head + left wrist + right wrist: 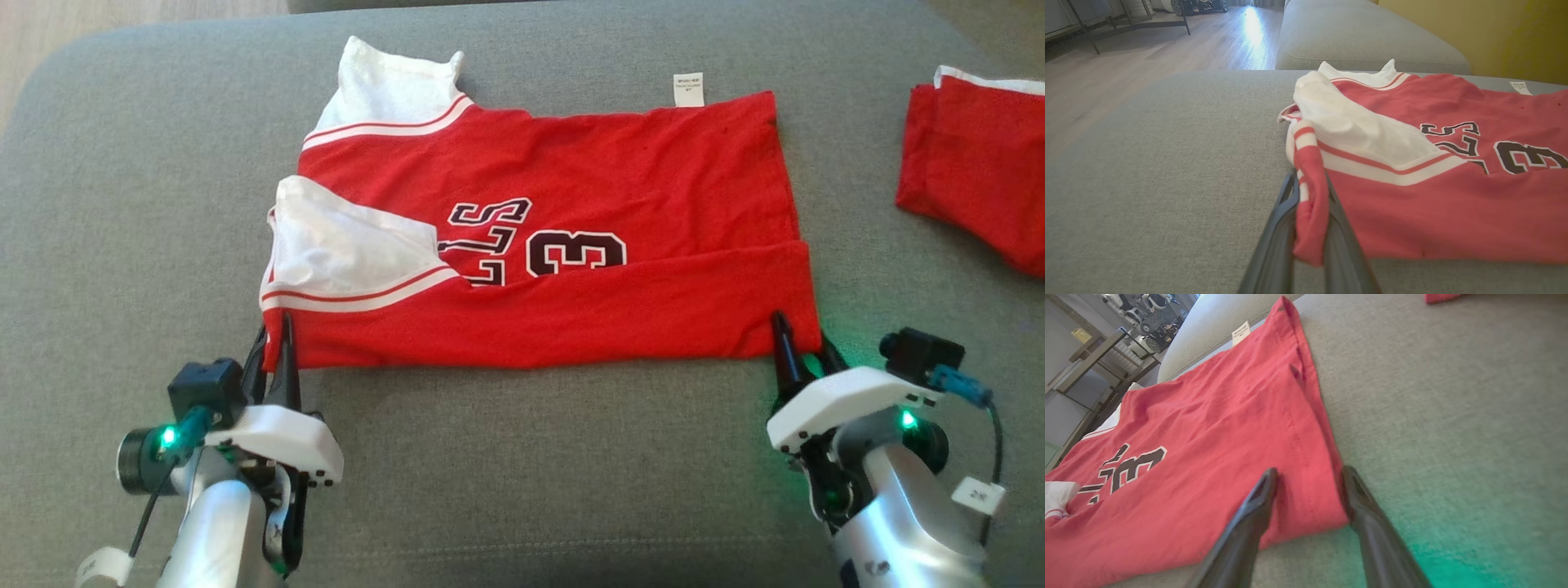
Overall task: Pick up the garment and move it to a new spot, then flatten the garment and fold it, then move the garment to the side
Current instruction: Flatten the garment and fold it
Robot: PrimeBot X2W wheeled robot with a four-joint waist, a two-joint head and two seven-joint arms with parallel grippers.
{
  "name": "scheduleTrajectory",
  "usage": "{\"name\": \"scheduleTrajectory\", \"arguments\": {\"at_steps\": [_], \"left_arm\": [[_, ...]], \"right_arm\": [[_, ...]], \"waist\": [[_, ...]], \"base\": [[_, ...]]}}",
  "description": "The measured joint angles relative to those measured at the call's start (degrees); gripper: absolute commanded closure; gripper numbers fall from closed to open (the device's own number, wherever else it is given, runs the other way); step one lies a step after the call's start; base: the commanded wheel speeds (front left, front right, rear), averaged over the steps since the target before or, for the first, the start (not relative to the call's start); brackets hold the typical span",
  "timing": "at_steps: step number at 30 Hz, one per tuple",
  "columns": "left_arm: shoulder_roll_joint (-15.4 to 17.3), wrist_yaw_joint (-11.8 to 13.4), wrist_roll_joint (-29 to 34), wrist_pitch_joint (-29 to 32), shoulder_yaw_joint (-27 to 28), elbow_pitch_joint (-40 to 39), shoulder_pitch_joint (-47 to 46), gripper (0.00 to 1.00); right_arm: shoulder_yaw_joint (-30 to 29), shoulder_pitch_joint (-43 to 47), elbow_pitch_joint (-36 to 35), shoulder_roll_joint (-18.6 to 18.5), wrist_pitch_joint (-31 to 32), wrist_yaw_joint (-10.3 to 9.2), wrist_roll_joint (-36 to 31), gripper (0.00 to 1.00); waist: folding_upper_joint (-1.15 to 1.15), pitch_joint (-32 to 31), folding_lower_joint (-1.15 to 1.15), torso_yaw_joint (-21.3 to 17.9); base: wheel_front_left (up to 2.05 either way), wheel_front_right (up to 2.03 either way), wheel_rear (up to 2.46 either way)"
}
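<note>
the red garment (571, 163) is laid flat on the grey sofa cushion (522, 457), with its near edge folded over. the garment's near, white-sleeved corner is pinched between the closed fingers of the left tool (274, 327). its other near corner is straddled by the right tool (802, 335), whose fingers are held apart. a second red cloth (971, 163) is seen well apart from the garment's hem.

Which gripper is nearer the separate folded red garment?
Right. The right gripper is at the red jersey's near right corner, toward the folded red garment; the left gripper is at its left corner.
</note>
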Motion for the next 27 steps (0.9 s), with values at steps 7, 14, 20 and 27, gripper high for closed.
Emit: {"name": "scheduleTrajectory", "arguments": {"at_steps": [7, 14, 20, 27], "left_arm": [[0.0, -1.56, 0.58, -0.01, -0.3, 1.67, 0.12, 1.0], [0.34, -4.49, 0.54, -0.01, -1.8, 6.35, 1.21, 1.0], [1.63, -6.66, -0.05, 0.07, -2.83, 7.34, 3.69, 1.0], [2.71, -7.68, -0.21, 2.31, -4.68, 4.59, 7.98, 1.0]], "right_arm": [[-1.29, -1.18, 2.71, 0.05, -2.16, 0.0, -5.04, 1.0], [-3.38, 0.21, 0.87, -0.6, -2.05, 0.0, -7.35, 1.0], [-5.42, 6.2, -3.71, -1.49, 2.36, 0.0, -7.78, 1.0], [-8.12, 12.18, -10.43, -1.44, 8.39, 0.0, -7.87, 1.0]], "waist": [[0.0, -0.86, 0.0, -0.04], [0.0, -3.02, 0.0, -0.06], [0.0, -5.5, 0.0, -0.23], [0.0, -7.22, 0.0, 0.04]], "base": [[0.0, 0.0, 0.0], [0.0, 0.0, 0.0], [0.0, 0.0, 0.0], [0.0, 0.0, 0.0]]}}
